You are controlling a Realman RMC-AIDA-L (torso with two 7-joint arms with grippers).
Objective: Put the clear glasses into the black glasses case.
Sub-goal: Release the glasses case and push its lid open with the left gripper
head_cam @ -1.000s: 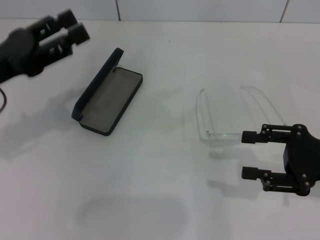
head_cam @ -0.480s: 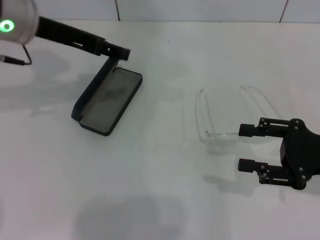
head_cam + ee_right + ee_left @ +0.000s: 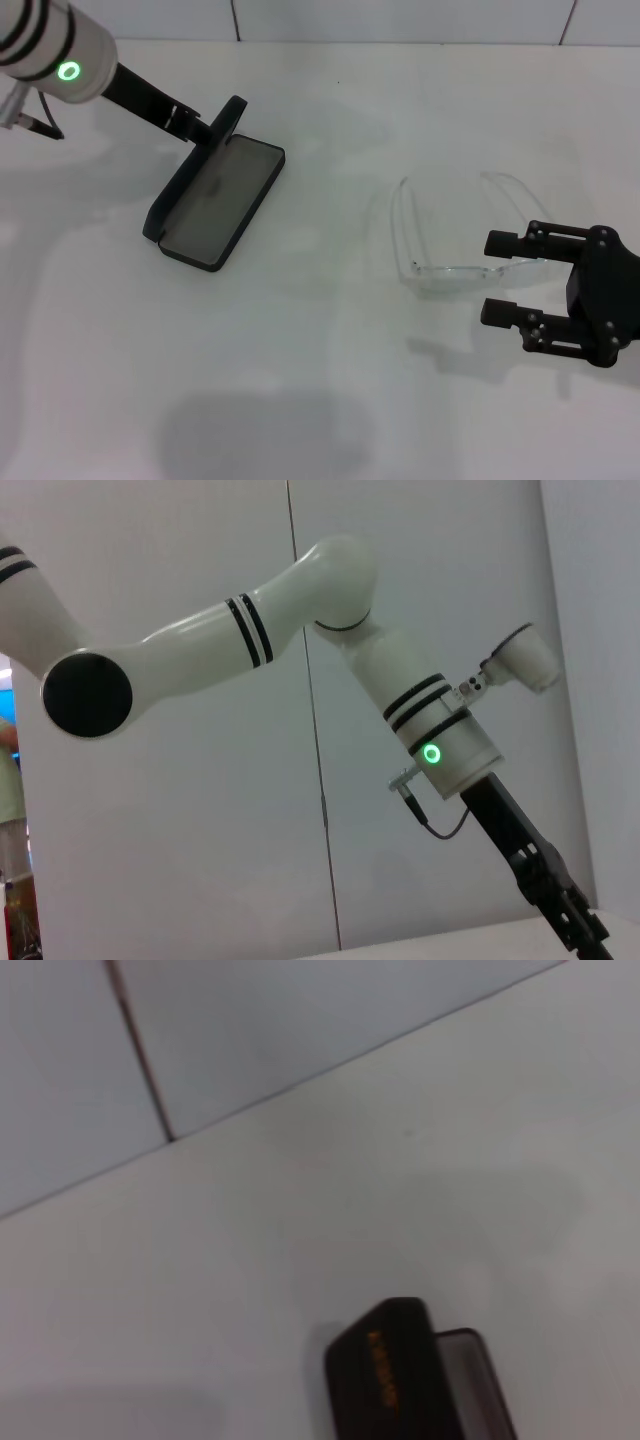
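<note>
White, smooth tabletop [image 3: 300,350] holds your matte black glasses case [image 3: 215,200], lid up, left gripper [image 3: 195,128] at its lid. Right gripper [image 3: 505,278], fingers spread, is well above the clear glasses [image 3: 450,268].

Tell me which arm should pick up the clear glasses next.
Right, probably. The right tool is open above the clear glasses' front, fingers well clear of the lens end. The left tool is far off at the lid of the open black glasses case.
</note>
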